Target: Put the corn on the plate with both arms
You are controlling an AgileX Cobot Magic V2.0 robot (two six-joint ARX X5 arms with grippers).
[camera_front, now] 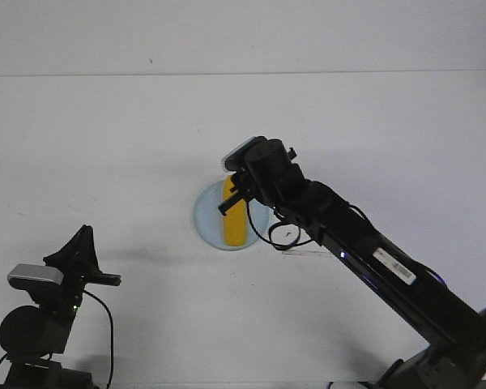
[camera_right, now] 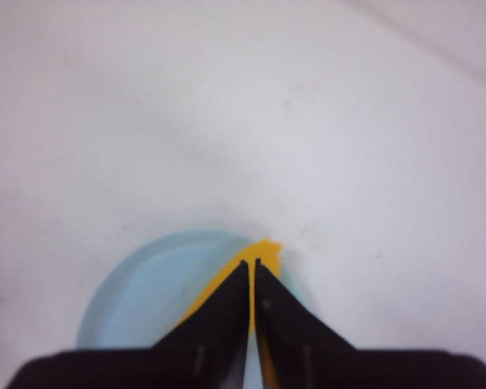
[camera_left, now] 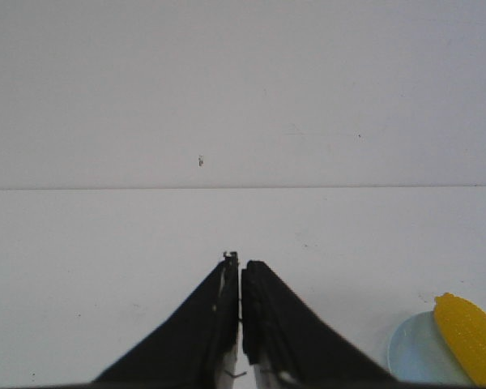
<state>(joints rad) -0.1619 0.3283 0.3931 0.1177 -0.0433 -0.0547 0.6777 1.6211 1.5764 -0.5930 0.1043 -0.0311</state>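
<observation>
The yellow corn [camera_front: 234, 223] lies lengthwise on the pale blue plate [camera_front: 206, 215] at mid-table. My right gripper [camera_front: 231, 203] hovers over the corn's far end with its fingers closed together. In the right wrist view the right gripper [camera_right: 253, 263] shows only a thin slit between its jaws, with the corn [camera_right: 268, 249] and plate [camera_right: 142, 284] behind it. My left gripper [camera_front: 86, 232] sits at the near left, far from the plate, shut and empty. In the left wrist view the left gripper [camera_left: 240, 261] points at the back wall, and the corn [camera_left: 471, 336] and plate [camera_left: 417, 354] show at one corner.
The white table [camera_front: 105, 146] stretches to the wall behind. The right arm [camera_front: 373, 259] reaches diagonally from the near right corner towards the plate, with a cable looping beside the plate's right edge.
</observation>
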